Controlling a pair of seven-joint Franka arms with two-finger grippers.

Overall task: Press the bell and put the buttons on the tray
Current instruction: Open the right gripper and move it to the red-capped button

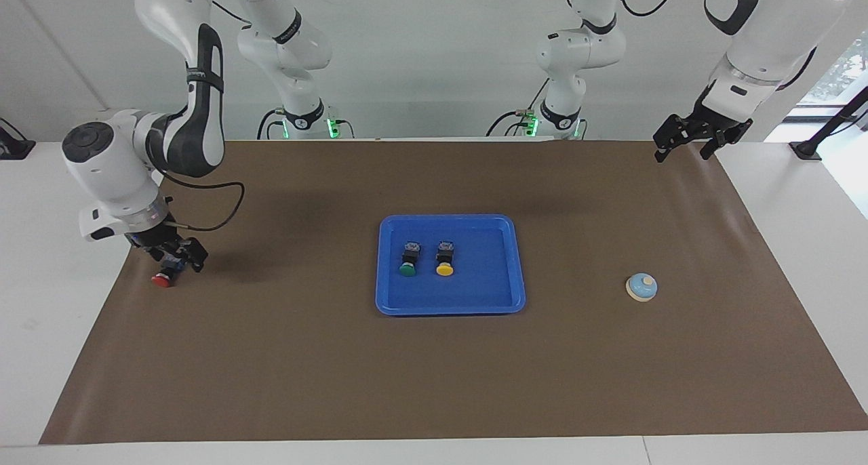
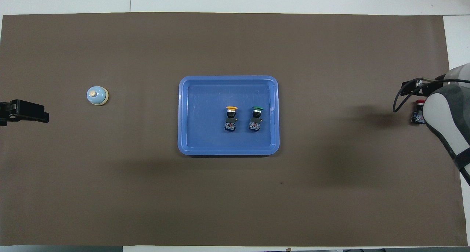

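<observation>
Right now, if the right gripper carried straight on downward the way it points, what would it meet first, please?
Most likely the bare mat beside the red button: the right gripper, open, is off to one side of its black body on the brown mat. Whether they already touch is unclear.

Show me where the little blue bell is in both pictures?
Facing view: the bell sits on the brown mat toward the left arm's end of the table, beside the blue tray.
Overhead view: the bell is on the mat beside the tray.
Shared landmark: the tray in the middle.
</observation>
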